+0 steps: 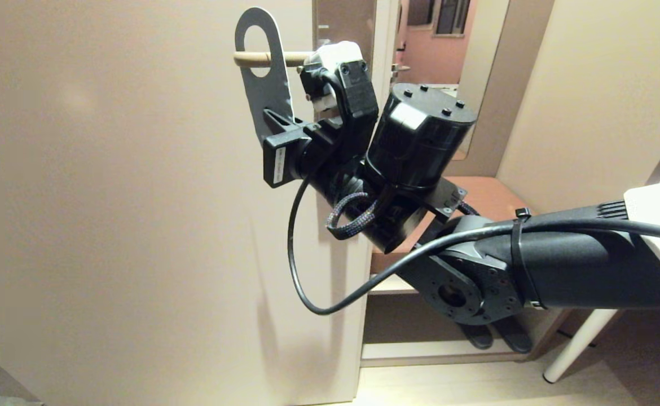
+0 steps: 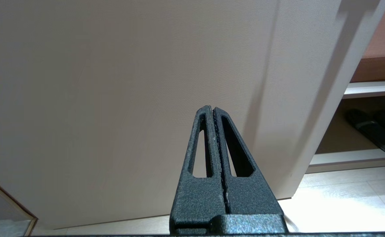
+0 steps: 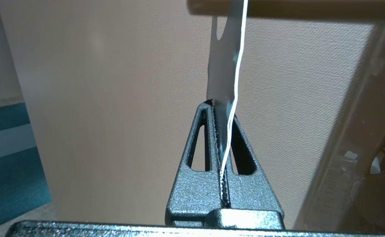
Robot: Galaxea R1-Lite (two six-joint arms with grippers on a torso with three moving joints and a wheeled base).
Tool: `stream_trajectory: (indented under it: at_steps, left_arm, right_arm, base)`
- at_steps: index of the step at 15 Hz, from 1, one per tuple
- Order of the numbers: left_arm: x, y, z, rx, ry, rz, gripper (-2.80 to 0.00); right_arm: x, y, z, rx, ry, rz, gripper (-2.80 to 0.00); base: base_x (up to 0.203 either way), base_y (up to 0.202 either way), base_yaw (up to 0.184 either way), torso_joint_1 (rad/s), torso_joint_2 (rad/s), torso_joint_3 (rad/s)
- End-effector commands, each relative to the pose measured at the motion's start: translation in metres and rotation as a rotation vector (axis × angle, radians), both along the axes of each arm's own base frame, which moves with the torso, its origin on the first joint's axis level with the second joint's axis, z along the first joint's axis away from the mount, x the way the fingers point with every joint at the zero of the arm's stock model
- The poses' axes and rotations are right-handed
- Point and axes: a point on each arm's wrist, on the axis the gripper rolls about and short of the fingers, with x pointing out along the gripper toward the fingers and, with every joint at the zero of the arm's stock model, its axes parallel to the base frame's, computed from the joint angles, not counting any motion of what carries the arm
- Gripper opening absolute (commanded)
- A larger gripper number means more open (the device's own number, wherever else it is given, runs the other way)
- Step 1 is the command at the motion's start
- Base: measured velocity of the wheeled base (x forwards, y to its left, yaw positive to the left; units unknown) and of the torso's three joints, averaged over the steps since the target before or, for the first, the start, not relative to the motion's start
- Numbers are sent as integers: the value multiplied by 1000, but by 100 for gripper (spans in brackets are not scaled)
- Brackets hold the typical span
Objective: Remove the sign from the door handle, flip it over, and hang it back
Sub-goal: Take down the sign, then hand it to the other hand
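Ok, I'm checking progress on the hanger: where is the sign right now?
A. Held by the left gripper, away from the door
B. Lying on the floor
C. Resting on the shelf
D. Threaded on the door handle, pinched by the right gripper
D: the door handle passes through the hole of the sign, and the right gripper has its jaws closed on the sign's lower part.

Warm, dim-ish indoor light; the door (image 1: pixel 138 197) has a soft glare patch upper left. The arm's shadow falls below the handle, and the right wrist view is blurry near the top.

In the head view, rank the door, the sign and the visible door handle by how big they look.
1. door, largest by far
2. sign, held by the right gripper
3. door handle, only a short stretch visible
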Motion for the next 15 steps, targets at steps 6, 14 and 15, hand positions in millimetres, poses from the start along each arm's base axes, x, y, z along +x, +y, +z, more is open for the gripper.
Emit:
stream_trajectory:
  at_steps: [6, 14, 15]
  left_arm:
    - [0, 0, 0, 1, 1, 0, -280]
    - [0, 0, 0, 1, 1, 0, -280]
    - [0, 0, 0, 1, 1, 0, -280]
  right_arm:
    - [-3, 13, -7, 2, -4, 25, -280]
    - [-18, 16, 1, 10, -14, 58, -280]
    - [-19, 14, 2, 6, -15, 57, -280]
  base:
    - [0, 0, 0, 0, 0, 0]
    - [0, 0, 0, 0, 0, 0]
    - [0, 0, 0, 0, 0, 0]
